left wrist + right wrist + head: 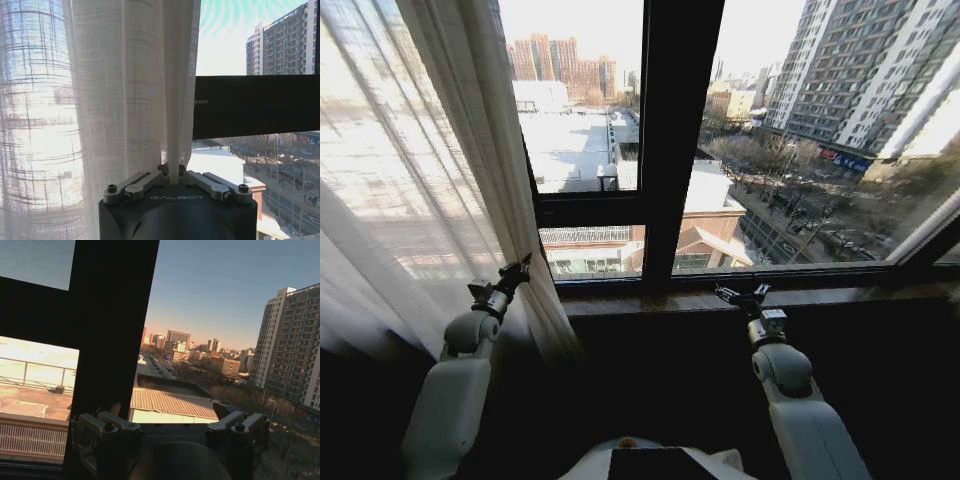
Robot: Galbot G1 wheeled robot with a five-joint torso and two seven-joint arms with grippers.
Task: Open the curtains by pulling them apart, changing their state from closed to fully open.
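The left curtain (pixel 440 170), sheer white and pleated, hangs bunched over the left part of the window. Its inner edge (pixel 175 100) drops straight into my left gripper (pixel 171 170), whose fingers are pressed together on a fold of the fabric. In the head view the left gripper (pixel 518 270) sits low at that edge, just above sill height. My right gripper (pixel 738 294) hovers over the window sill right of the centre post, open with nothing between its fingers (pixel 222 411). A pale slanted strip at the far right edge (pixel 932 222) may be the other curtain.
A thick dark window post (pixel 680 140) stands between the two arms, with a crossbar (pixel 590 208) left of it. The dark sill (pixel 820 298) runs along under the glass. City buildings show through the uncovered panes.
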